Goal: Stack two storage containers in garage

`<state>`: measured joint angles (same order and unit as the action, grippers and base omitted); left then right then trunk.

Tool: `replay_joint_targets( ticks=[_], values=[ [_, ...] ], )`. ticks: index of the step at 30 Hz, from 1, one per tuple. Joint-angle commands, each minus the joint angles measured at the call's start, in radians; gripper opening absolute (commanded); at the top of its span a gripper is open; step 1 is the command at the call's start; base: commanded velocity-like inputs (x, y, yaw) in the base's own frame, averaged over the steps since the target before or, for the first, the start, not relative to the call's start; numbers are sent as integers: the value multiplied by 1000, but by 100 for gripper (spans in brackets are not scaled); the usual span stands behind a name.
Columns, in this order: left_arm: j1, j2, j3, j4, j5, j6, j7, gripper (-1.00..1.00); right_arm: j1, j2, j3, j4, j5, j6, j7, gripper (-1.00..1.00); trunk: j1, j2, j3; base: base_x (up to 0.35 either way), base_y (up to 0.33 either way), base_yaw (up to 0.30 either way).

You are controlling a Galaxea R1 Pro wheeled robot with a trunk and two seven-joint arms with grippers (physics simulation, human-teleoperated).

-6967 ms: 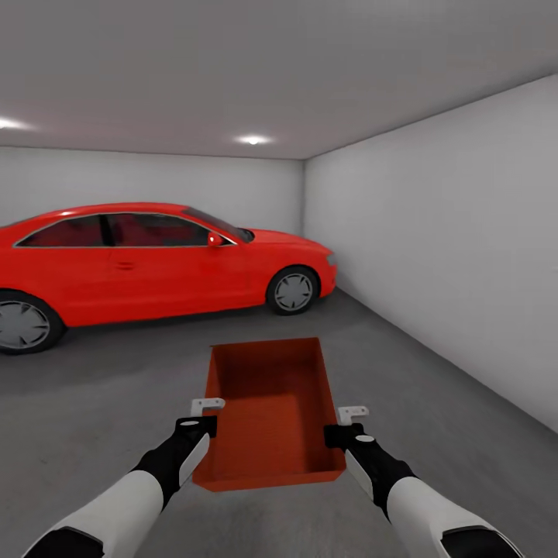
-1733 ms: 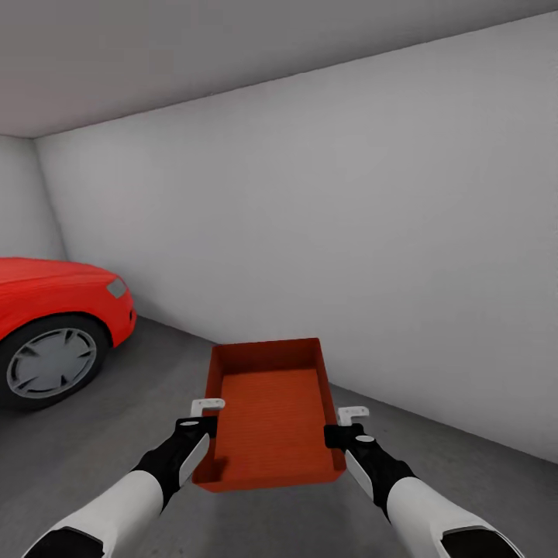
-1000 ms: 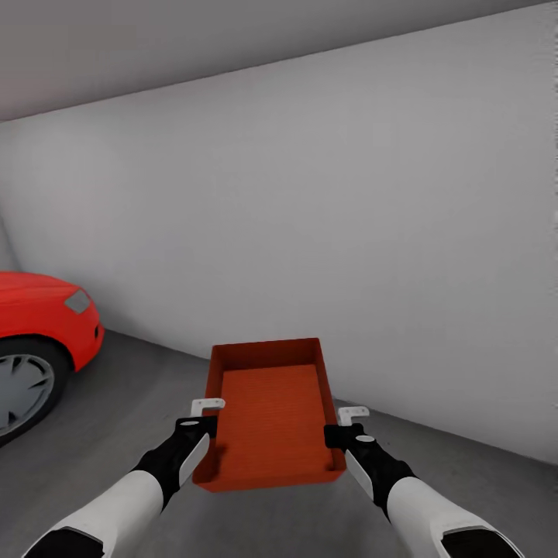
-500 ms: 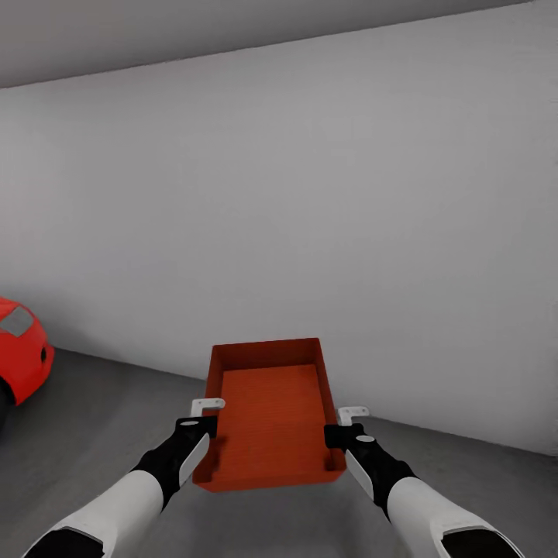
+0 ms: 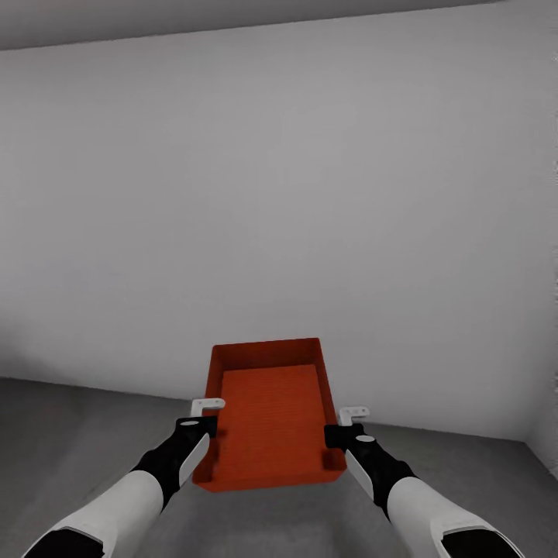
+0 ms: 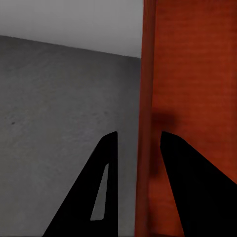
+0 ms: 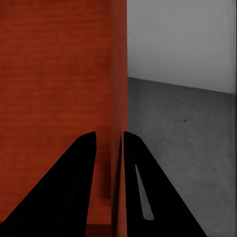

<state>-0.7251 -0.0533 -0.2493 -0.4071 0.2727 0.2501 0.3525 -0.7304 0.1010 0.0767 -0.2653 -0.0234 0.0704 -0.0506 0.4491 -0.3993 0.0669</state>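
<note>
One storage container [image 5: 270, 425] is carried level above the garage floor [image 5: 70, 422], near the grey wall [image 5: 279, 201]. Left gripper [image 6: 137, 148] and right gripper [image 7: 109, 143] each clamp a side wall. Advice: lower evenly, release both sides together, clear of the wall

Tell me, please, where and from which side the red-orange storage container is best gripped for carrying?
By its two long side walls, near the end closest to the robot, each gripper coming in from behind with one finger inside and one outside. The storage container is open-topped with thin, straight walls, as the left gripper and right gripper straddle them.
</note>
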Motion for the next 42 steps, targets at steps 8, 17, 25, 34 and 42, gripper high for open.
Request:
replay_joint_targets(
  ticks=[8,17,25,34,42],
  values=[
    [0,3,-13,-6,0,-78,17,-100,0,-1,3,1,-12,6,-15,-100,1,-1,0,235,41,-251],
    [0,3,-13,-6,0,-78,17,-100,0,-4,3,1,-12,6,-15,-100,1,-1,0,15,1,-250],
    [0,3,-13,-7,0,-78,17,-100,-1,-6,3,1,-12,5,-15,-100,1,-1,0,0,0,-60],
    [0,1,-14,-7,-1,-78,17,-100,0,-6,3,1,-12,6,-15,-100,1,-1,0,0,0,-1],
    [0,1,-14,-7,-1,-78,17,-100,0,-6,3,1,-12,5,-15,-100,1,-1,0,0,0,0]
  ],
)
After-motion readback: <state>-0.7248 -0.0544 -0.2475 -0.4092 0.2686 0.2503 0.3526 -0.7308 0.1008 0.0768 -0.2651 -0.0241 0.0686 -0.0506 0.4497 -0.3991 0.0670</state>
